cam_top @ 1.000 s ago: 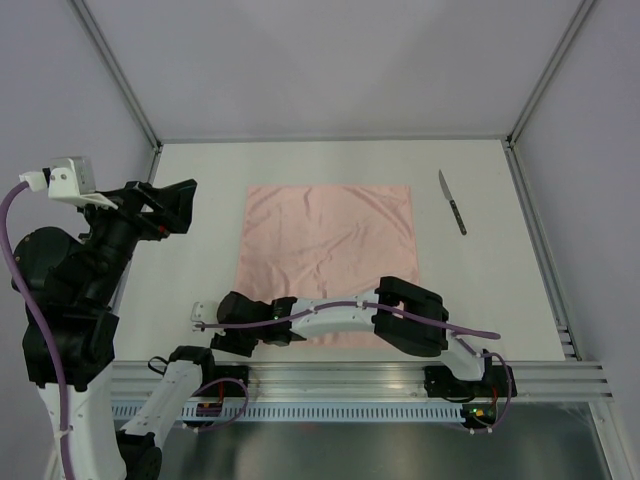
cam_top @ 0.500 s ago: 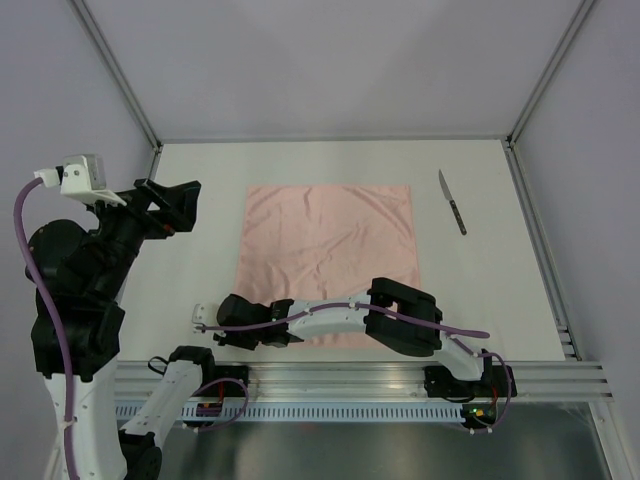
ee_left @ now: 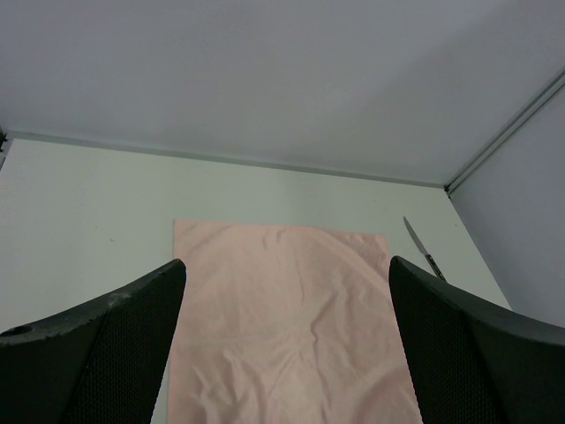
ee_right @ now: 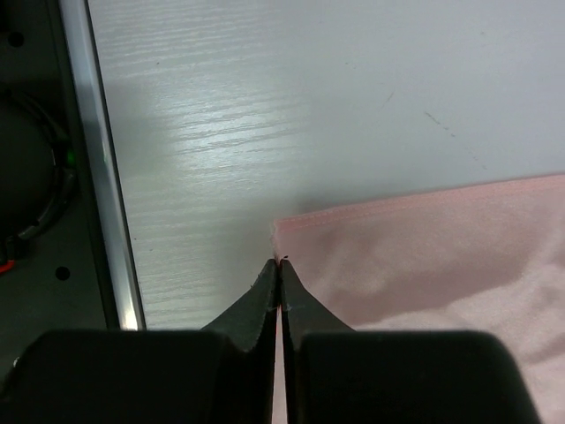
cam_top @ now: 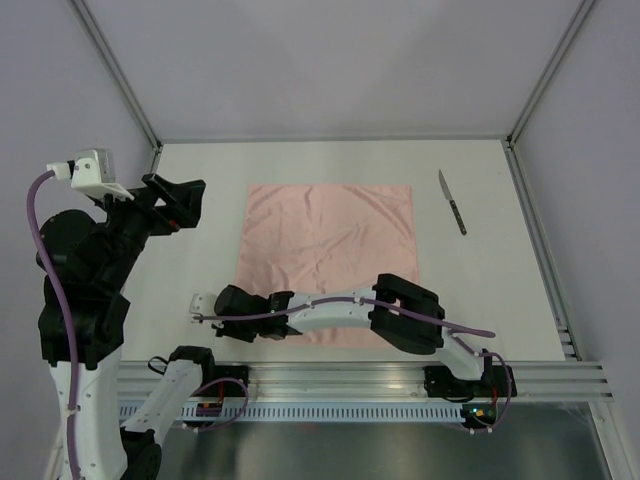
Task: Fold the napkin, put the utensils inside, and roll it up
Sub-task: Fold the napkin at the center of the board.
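The napkin [cam_top: 330, 240] lies spread flat on the white table [cam_top: 200, 270], roughly in the middle, its cloth lightly creased and its edges running nearly square to the table's sides. The right arm reaches low across the near side of the table from right to left, and the right gripper [cam_top: 228, 300] sits at the napkin's near-left corner. In the right wrist view the right gripper [ee_right: 280, 263] has its two fingers [ee_right: 265, 305] pressed together with no gap between them, their tips lying right on that corner of the napkin [ee_right: 441, 247], closed on the cloth there. The hem runs away from the tips to one side, and bare table shows ahead of them and on the other side. The left gripper [cam_top: 185, 200] is held up in the air off the napkin's left side, well apart from the cloth and touching nothing. Its fingers [ee_left: 97, 353] are spread wide, and in the left wrist view the napkin [ee_left: 282, 309] shows between them, farther out on the table. A knife [cam_top: 452, 203] lies alone on the bare table beyond the napkin's far-right corner, near the right wall, close to the cloth but not touching it, and well apart from both grippers. It also shows at the right in the left wrist view [ee_left: 424, 252].
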{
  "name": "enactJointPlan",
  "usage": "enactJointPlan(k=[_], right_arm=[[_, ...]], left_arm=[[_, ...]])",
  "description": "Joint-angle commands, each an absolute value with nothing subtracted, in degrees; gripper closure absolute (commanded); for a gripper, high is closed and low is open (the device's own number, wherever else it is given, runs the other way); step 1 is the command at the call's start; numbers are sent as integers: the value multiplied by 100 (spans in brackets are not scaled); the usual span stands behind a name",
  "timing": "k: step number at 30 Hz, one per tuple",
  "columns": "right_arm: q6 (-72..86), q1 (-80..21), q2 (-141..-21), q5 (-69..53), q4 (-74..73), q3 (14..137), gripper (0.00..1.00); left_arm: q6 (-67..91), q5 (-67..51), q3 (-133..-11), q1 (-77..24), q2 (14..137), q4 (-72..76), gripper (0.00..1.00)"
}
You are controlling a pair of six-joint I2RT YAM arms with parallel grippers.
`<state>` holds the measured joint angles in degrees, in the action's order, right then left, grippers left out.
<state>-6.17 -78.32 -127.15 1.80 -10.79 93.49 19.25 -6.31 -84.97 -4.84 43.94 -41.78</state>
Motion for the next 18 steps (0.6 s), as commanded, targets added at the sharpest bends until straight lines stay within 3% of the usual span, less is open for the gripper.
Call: enactJointPlan(k=[1, 18], right_arm=[[-528, -7638, -12094, 378, -1309, 9633, 96], [-439, -5873, -10477, 791, -1600, 8684, 100]], left_arm=[[2039, -799, -8438, -466, 4509, -4017, 1], [2338, -1458, -7735, -466, 5001, -3015, 2]])
